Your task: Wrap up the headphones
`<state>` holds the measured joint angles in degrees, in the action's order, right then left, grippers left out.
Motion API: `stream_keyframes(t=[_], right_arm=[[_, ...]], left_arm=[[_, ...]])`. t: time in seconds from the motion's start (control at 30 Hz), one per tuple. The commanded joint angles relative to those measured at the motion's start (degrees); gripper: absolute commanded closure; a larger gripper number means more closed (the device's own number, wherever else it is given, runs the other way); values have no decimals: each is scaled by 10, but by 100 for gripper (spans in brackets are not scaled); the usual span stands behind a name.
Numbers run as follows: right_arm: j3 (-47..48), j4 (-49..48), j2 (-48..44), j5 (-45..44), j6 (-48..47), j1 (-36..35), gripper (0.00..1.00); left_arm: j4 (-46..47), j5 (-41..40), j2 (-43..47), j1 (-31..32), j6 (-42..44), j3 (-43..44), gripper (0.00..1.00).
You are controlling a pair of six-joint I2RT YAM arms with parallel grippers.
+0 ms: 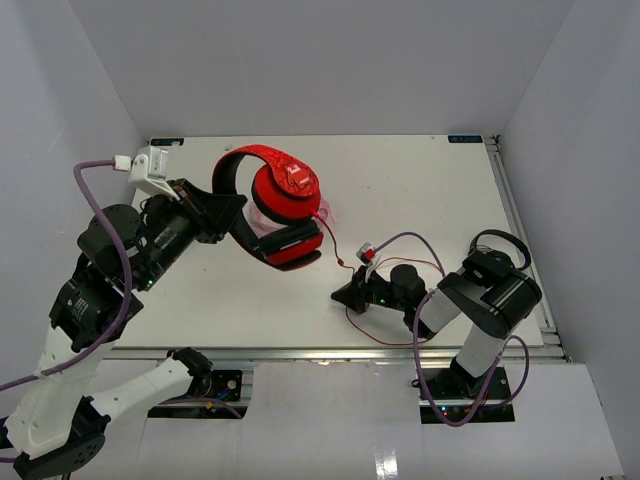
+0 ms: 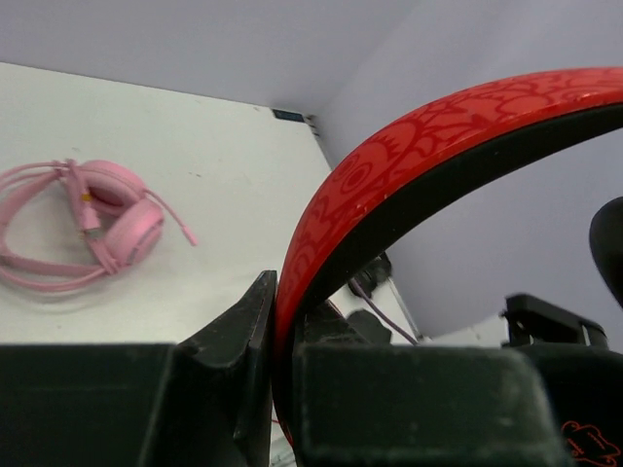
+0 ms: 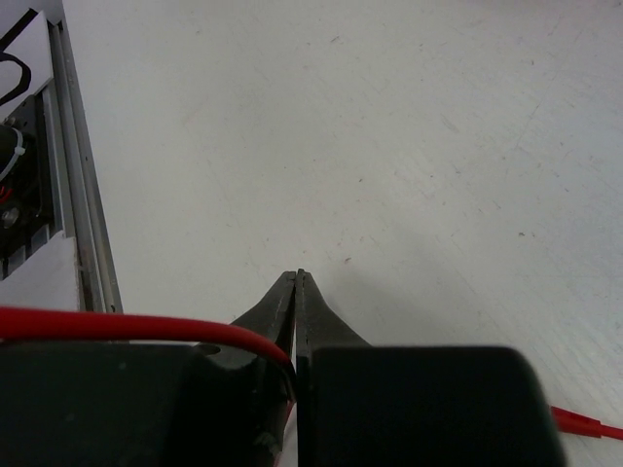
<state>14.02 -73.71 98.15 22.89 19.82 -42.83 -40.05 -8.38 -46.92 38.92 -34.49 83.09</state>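
Left jaws clamp the headphones (image 1: 285,190) by the band; right jaws, at their five o'clock, pinch the cable (image 3: 97,324).

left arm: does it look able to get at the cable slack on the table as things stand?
Probably not. The left fingers are shut on the headband, holding the red headphones; they'd have to let go first. The right fingers pinch the cable near that slack.

Lab cell: white walls (image 1: 300,60), aluminium-railed table (image 1: 420,180).
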Motion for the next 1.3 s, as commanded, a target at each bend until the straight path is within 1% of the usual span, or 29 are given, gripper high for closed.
stream_keyframes(t=[0.0,0.07,0.2,0.3,0.37,0.43,0.53,0.67,0.8,0.9,1.1,1.27], right_arm=[[-1,-171,-55,-6,-22,1,92],[18,-105,-74,-5,-39,3,92],[58,-18,-113,-11,-72,5,92],[87,60,-131,-16,-87,17,92],[125,104,-134,-19,-95,28,92],[164,186,-131,-19,-114,36,92],[229,280,-127,-28,-144,43,92],[312,386,-133,-52,-173,70,92],[399,508,-137,-74,-202,99,92],[460,576,-137,-77,-225,109,92],[550,664,-139,-84,-252,111,92],[595,694,-144,-90,-267,111,92]], left_arm=[[60,218,13,0,-21,-20,100],[70,298,21,1,-15,-42,100],[72,397,26,0,7,-69,100],[52,431,29,0,32,-89,100],[48,447,31,0,48,-115,100],[51,484,30,0,62,-136,100],[50,510,24,0,87,-165,100],[30,514,14,1,127,-182,100],[21,504,2,1,150,-199,100],[24,507,-14,1,160,-213,100],[25,491,-51,1,197,-238,100],[24,467,-92,3,218,-255,100]])
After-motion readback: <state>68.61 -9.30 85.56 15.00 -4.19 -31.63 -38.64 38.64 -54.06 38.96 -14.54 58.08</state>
